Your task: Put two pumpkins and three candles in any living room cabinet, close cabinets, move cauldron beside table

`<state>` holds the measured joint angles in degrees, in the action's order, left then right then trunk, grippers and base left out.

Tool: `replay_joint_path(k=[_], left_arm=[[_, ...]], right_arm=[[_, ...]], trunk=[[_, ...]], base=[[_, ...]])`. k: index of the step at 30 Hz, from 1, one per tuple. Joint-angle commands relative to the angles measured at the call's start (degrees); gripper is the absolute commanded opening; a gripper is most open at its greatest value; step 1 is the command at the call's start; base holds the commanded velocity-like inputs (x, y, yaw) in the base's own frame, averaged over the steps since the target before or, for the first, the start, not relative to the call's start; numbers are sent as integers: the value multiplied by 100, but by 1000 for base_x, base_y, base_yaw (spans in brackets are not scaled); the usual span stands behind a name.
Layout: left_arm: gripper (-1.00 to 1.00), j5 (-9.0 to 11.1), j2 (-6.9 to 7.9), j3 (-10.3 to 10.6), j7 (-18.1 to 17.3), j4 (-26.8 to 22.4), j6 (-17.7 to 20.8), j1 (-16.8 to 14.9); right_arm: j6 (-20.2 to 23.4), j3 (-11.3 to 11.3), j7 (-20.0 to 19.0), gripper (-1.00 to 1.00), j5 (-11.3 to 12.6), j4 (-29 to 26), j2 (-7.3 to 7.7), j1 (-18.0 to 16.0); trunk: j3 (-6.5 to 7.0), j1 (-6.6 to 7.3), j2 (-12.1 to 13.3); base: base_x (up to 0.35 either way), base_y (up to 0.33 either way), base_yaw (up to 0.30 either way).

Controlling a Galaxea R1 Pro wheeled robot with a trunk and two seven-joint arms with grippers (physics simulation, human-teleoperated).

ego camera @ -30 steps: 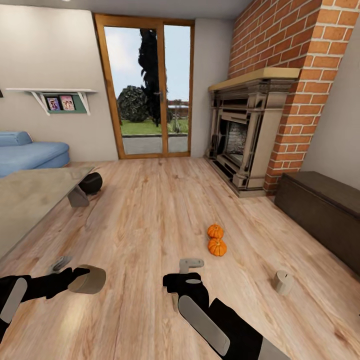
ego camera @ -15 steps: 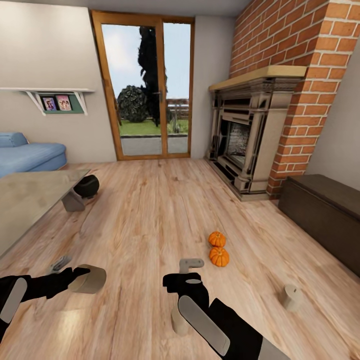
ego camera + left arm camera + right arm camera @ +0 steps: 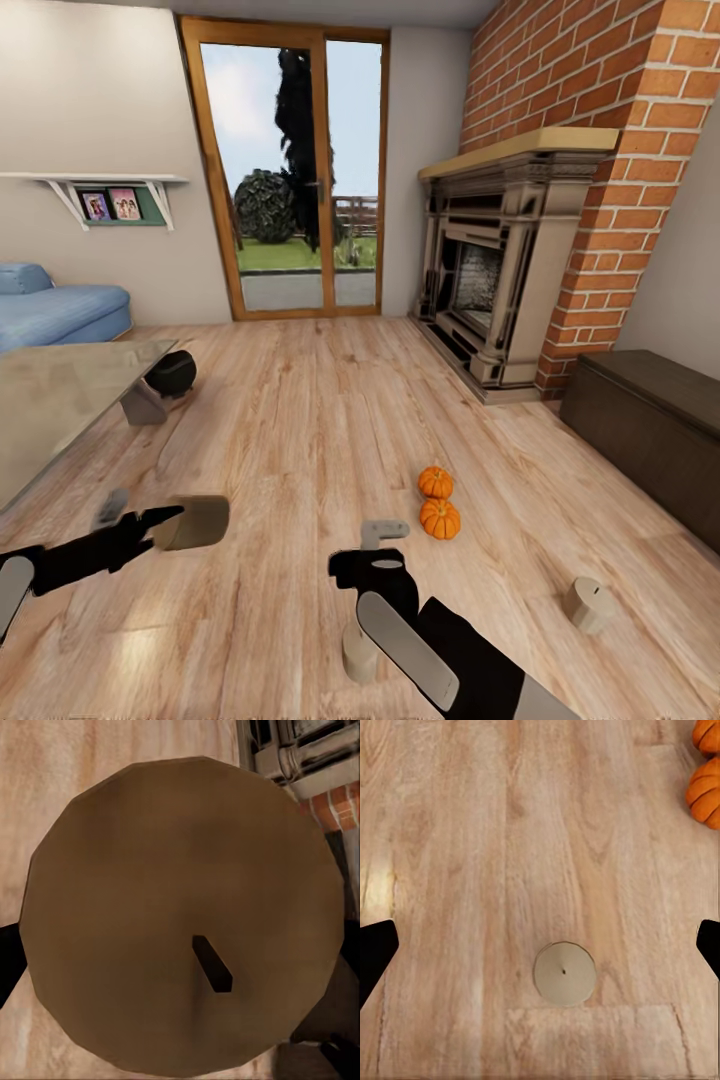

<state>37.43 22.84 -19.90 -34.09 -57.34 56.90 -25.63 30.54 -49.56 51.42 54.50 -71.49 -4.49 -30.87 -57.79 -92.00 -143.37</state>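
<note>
Left gripper (image 3: pixel 165 520) raised, tan candle (image 3: pixel 192 521) clamped

Brick fireplace (image 3: pixel 505 260), glass door (image 3: pixel 290 170), blue sofa (image 3: pixel 50 310), wood floor (image 3: pixel 300 420).

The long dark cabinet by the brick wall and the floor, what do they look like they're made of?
The cabinet looks like dark-brown wood or wood veneer with a matte finish: faint grain, no shine, no visible handles. The floor looks like light wooden planks or laminate: long board seams, knots and streaky grain, with a soft sheen near the left gripper. Being a render, neither is certain.
</note>
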Motion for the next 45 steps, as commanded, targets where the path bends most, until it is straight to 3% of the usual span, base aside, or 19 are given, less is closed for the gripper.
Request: replay_joint_path(k=[1, 6, 20, 25, 32, 45], left_arm=[[-100, -7, 20, -5, -178, -173, 13, 84], [-100, 92, 39, 9, -772, -694, 14, 334], [-100, 104, 54, -10, -1848, -762, 8, 487], [-100, 106, 54, -6, -1900, -733, 8, 489], [-100, 107, 46, -6, -1915, -710, 5, 489], [-100, 114, 37, -5, -1917, -708, 5, 489]], right_arm=[[22, -5, 40, 100, 32, 43, 0, -7], [22, 6, 35, 100, 36, 223, -8, -7], [22, 17, 34, 100, 28, 305, -16, -7], [22, 24, 20, 100, 46, 411, -17, -7], [22, 42, -336, 100, 72, 576, -17, -7], [14, 69, -393, 100, 111, 1024, -46, -7]], trunk=[[-29, -1, -4], [-139, -14, -11], [-450, -50, -30], [-560, -63, -36], [-715, -81, -46], [-1003, -115, -63]], base=[[0, 0, 0], [0, 0, 0], [0, 0, 0], [0, 0, 0], [0, 0, 0], [0, 0, 0]])
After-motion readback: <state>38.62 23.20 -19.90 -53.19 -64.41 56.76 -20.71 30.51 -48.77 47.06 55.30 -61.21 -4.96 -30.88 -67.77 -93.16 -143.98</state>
